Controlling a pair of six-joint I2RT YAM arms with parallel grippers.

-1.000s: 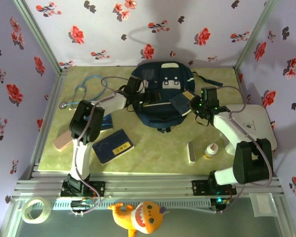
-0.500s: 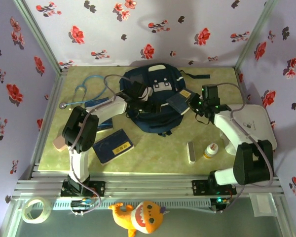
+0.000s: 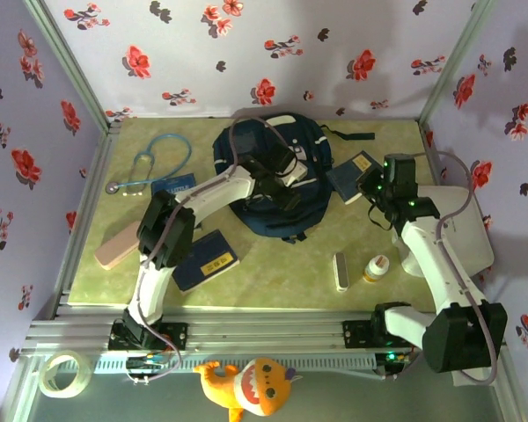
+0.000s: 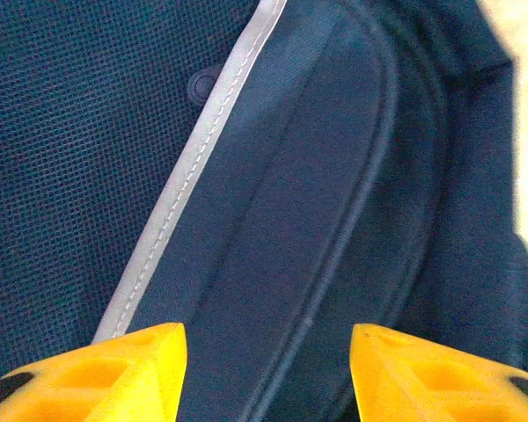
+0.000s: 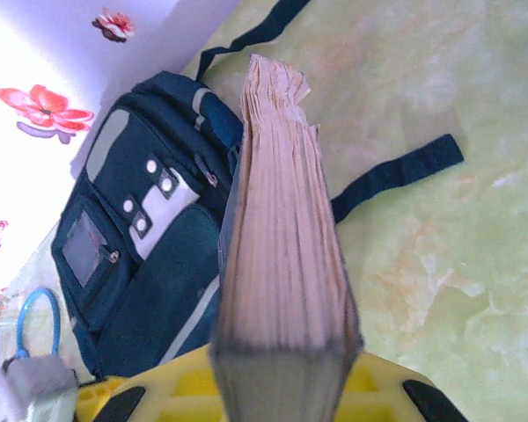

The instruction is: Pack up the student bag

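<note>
1. Change since the earlier frames: the student bag (image 3: 268, 180) has slid slightly left. It lies flat at the rear centre of the desk (image 3: 282, 264), front pocket up. The left arm (image 3: 216, 186) has reached further right across it. The right arm (image 3: 427, 237) has carried the book (image 3: 350, 173) off the bag's right edge, and it now hangs just beside the bag.
2. Progress (judgement): early. You can see nothing inside the bag, and no open mouth is visible from above.
3. Left to do: the held book is not yet in the bag. Lying loose on the desk are the second navy book (image 3: 207, 259), the stethoscope (image 3: 150, 163), the pink case (image 3: 123, 244), the white bar (image 3: 341, 271) and the small bottle (image 3: 376, 268).
4. Left fingers (image 4: 132, 365): part open with nothing between them. They are close over the bag's navy fabric, beside a grey stripe trim (image 4: 189, 185). You cannot tell whether they touch the fabric.
5. Right fingers (image 5: 180, 391): closed on the book, pinching its covers with the page edges towards the wrist camera. The bag lies beyond, to the left in that view.
6. Next move (judgement): you need an opening in the bag before the book can go in.
</note>
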